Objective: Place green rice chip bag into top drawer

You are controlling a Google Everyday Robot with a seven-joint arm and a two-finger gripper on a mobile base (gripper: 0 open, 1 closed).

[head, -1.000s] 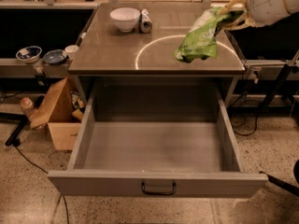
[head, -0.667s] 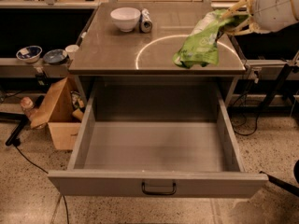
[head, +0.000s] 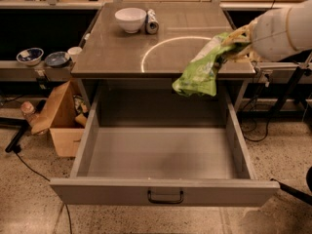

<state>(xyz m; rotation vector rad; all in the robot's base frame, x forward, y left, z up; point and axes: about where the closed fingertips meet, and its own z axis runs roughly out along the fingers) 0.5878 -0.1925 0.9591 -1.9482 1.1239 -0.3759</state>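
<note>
Chip bag (head: 201,71) shifted over top drawer (head: 161,155); gripper (head: 239,42) clamps its upper end.

green rice chip bag (head: 202,69): crinkly foil, bright green, shiny.
gripper (head: 240,40): at the right, by the table's edge, pinching the bag's top; yellowish and dull.
arm (head: 287,28): white cover, smooth, matt.
top drawer (head: 161,155): grey metal, smooth, not shiny.
table top (head: 122,52): smooth, a little glossy.
bowl (head: 130,19): white, smooth, glossy.
can (head: 152,21): silver metal, shiny.
box (head: 58,111): brown cardboard, dull.
floor (head: 29,204): speckled, stony.
</note>
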